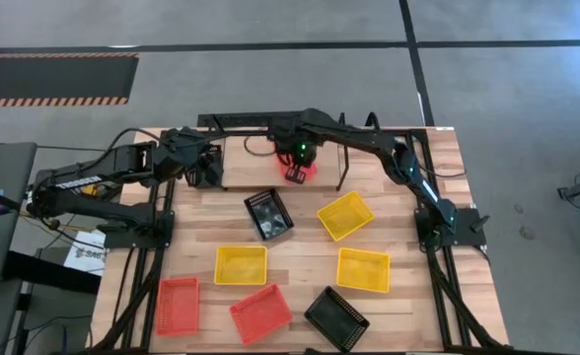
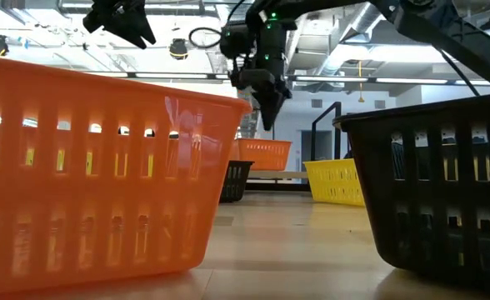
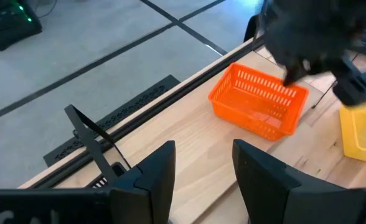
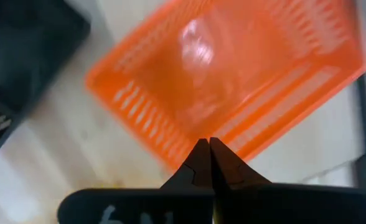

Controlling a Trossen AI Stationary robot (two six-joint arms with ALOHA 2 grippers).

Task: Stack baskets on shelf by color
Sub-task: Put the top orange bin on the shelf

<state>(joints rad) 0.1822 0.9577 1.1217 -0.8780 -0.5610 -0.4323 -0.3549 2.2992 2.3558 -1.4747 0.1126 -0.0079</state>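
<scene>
An orange basket [image 1: 311,174] [image 3: 258,99] stands upright on its bottom on the shelf [image 1: 241,163], a light board in a black wire frame at the table's far edge. My right gripper [image 2: 270,117] [image 4: 209,149] hangs shut just above this basket, fingers pointing down, clear of its rim. At the shelf's left end my left gripper [image 3: 203,168] [image 1: 209,170] is raised and open with nothing between its fingers. Several more baskets lie on the table: a black one [image 1: 268,214], three yellow ones [image 1: 345,215] [image 1: 241,264] [image 1: 362,269], two orange ones [image 1: 178,304] [image 1: 260,313] and another black one [image 1: 335,318].
The shelf's board is bare left of the orange basket [image 3: 189,137]. A black wire end loop [image 3: 86,134] stands upright at the shelf's left end. In the low view an orange basket [image 2: 95,167] and a black one [image 2: 437,183] stand close at the near edge.
</scene>
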